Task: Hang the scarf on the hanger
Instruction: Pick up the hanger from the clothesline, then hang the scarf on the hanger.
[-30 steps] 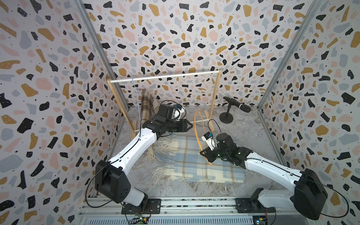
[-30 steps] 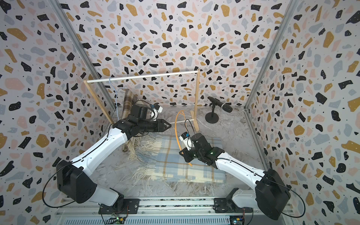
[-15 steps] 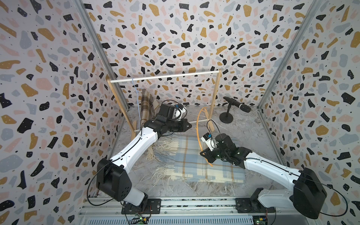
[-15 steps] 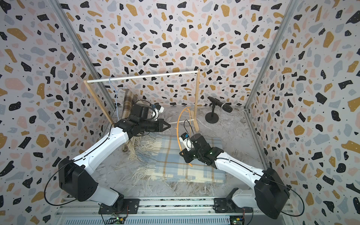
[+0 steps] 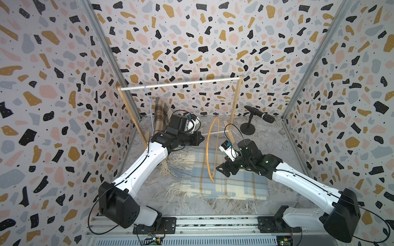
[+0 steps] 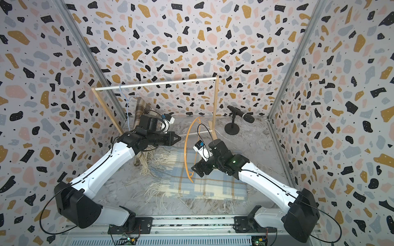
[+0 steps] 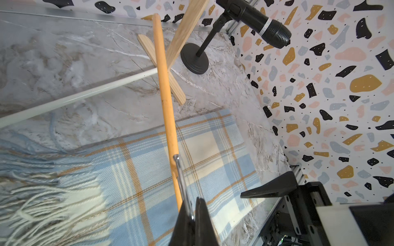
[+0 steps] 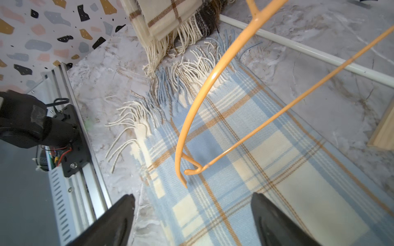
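Observation:
The blue, cream and tan plaid scarf lies flat on the marble floor, with its fringe toward the left arm. Above it hangs the orange hanger, its lower end clear of the cloth. My left gripper is shut on the hanger's metal hook. In the left wrist view the hanger runs away from the jaws. My right gripper is open just short of the hanger's lower end, over the scarf, touching neither.
A wooden rack with a white top rail stands at the back, with a low white rod near the floor. A brown plaid scarf hangs from a blue hanger at its left end. A microphone on a stand is at back right.
My left gripper has shut on the hanger's hook. My right gripper has opened and let go of the hanger, which now hangs from my left gripper with its lower end clear of the scarf.

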